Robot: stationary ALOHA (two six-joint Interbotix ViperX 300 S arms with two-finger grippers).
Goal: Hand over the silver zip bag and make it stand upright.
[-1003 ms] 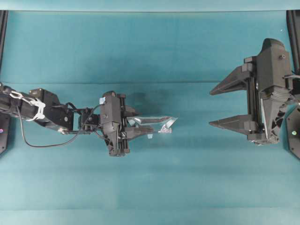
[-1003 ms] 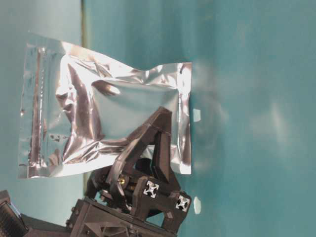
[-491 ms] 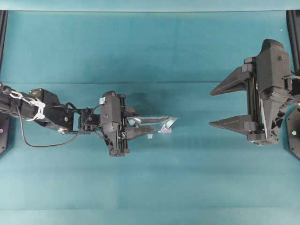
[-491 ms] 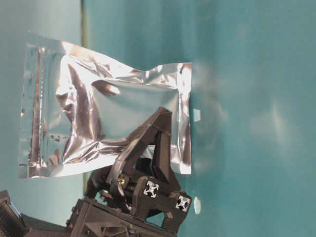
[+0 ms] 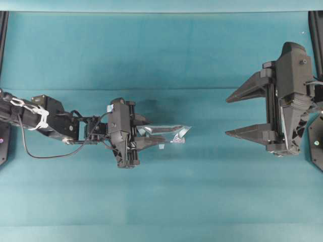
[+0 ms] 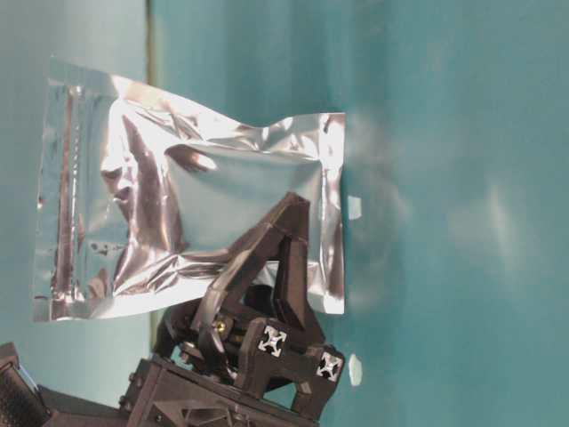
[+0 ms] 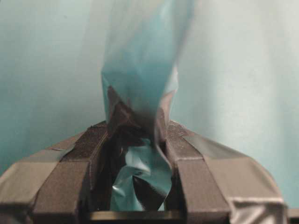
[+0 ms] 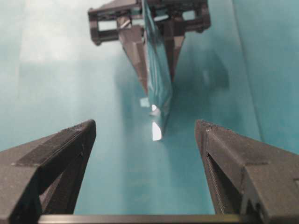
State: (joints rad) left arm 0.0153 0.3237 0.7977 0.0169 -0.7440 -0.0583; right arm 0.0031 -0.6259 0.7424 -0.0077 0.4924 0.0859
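nothing's changed from the earlier frame. one crinkly shiny silver foil zip bag [image 5: 169,134] sits left of centre in the overhead view, pinched edge-on by the left gripper [image 5: 146,132]. two grippers total; the right gripper [image 5: 239,115], at the right edge, is spread wide around nothing.

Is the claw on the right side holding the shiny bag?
No, the right gripper stands wide open and apart from the silver zip bag, which the left gripper is pinching.
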